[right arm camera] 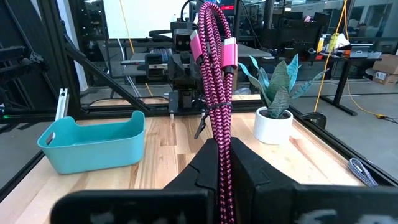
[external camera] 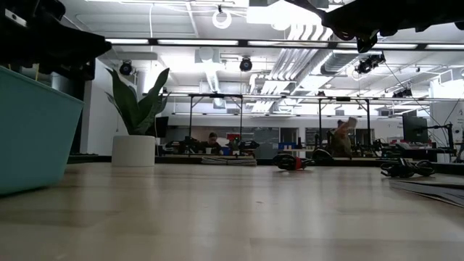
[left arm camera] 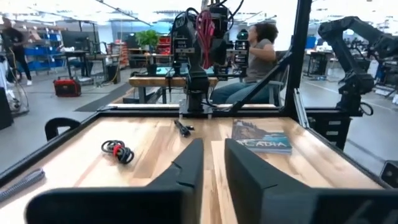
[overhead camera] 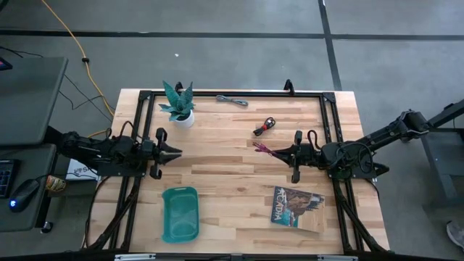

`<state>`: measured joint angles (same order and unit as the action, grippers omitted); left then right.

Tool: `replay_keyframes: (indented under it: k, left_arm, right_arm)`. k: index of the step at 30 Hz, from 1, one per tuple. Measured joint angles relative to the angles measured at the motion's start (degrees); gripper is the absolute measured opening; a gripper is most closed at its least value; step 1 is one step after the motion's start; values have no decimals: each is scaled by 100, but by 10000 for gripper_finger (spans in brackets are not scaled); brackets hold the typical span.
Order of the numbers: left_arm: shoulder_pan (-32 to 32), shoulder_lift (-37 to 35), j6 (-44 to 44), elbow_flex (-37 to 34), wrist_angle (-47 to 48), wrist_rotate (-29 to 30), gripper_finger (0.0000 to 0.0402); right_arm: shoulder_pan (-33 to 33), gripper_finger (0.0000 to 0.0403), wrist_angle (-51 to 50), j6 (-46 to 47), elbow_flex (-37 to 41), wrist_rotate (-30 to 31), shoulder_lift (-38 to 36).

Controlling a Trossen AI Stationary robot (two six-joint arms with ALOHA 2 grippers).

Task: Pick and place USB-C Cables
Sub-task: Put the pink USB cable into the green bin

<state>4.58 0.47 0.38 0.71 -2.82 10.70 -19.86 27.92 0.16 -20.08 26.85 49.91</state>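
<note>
My right gripper [right arm camera: 222,163] is hanging above the middle of the tabletop [overhead camera: 225,170] with its fingers [right arm camera: 202,171] clamped on the pink cable [right arm camera: 216,81], whose coil is sticking out past the fingertips. My left gripper [overhead camera: 176,153] is hovering over the tabletop's left side, holding nothing, its fingers [left arm camera: 189,167] standing slightly apart. I am counting four cables: the pink one I am gripping, a black one lying under my right gripper, a black-and-red cable [overhead camera: 266,126] lying just beyond my right gripper, and a grey cable [overhead camera: 232,100] lying near the far edge. One tray [overhead camera: 180,213], one plant [overhead camera: 179,104] and one book [overhead camera: 296,206] are sitting on the tabletop.
</note>
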Motion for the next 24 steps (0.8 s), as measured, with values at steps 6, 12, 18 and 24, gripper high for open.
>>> replay_keyframes:
  k: [6, 12, 18, 24]
  left_arm:
    - [0, -2, -258, 0, 0, 316, 124]
    - [0, 0, -325, 0, -2, 476, 191]
    - [0, -1, -329, 0, -2, 479, 208]
    - [0, 0, -340, 0, -31, 496, 209]
  right_arm:
    - [-2, 5, -1, 0, 0, 0, 0]
    - [1, 5, 0, 2, 0, -2, 0]
    - [-1, 5, 0, 2, 0, -2, 0]
    - [-1, 5, 0, -7, 0, -2, 0]
